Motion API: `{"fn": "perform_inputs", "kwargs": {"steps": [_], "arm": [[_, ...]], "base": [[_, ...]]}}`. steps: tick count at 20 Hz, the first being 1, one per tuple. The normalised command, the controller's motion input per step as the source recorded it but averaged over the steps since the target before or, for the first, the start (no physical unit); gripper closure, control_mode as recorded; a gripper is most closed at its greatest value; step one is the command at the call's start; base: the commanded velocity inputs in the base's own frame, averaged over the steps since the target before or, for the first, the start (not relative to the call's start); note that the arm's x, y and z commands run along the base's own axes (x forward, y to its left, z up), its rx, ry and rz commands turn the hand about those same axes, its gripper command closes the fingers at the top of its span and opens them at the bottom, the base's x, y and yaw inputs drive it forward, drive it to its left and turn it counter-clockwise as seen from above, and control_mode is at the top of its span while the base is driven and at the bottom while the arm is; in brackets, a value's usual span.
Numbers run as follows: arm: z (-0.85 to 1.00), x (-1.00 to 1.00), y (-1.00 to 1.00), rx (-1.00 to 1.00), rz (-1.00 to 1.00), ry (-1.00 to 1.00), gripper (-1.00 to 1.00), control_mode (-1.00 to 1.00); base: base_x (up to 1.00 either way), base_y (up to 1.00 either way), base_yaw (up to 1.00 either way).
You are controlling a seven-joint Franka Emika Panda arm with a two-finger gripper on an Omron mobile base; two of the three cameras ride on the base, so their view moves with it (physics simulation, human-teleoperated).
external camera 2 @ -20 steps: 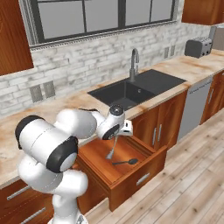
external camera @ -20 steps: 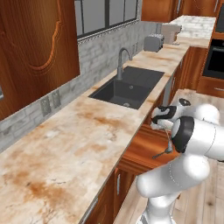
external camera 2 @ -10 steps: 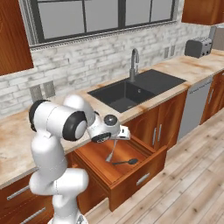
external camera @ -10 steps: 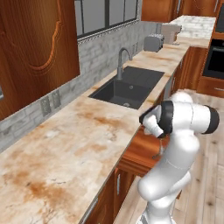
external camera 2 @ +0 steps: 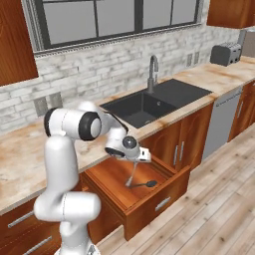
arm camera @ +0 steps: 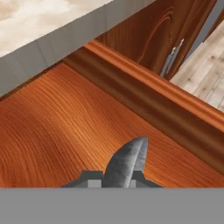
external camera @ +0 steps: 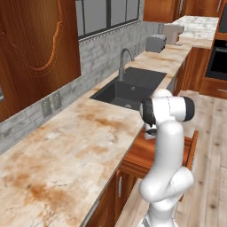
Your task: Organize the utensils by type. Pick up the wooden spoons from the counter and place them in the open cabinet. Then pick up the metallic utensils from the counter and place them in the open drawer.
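We see the gripper [external camera 2: 133, 160] clamped on a slim silver spoon [external camera 2: 132, 174] that hangs below it into the open drawer [external camera 2: 164, 196], a darker spoon [external camera 2: 144, 184] lying just beside its tip.

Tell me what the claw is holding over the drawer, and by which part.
The claw is shut on a slim silver spoon, gripped at its upper end; the rest hangs down into the open drawer. A darker spoon lies on the drawer floor.
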Motion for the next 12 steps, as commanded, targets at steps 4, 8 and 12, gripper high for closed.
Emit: {"fn": "perform_inputs", "kwargs": {"steps": [4, 8, 12], "arm": [[-0.42, 0.14, -0.16, 0.0, 0.01, 0.0, 1.0, -1.0], [-0.35, 0.3, -0.06, 0.0, 0.0, 0.02, 1.0, -1.0], [-0.35, 0.39, -0.01, 0.0, 0.0, 0.06, 1.0, -1.0]], "base": [[0.0, 0.0, 0.0], [0.0, 0.0, 0.0], [0.0, 0.0, 0.0]]}}
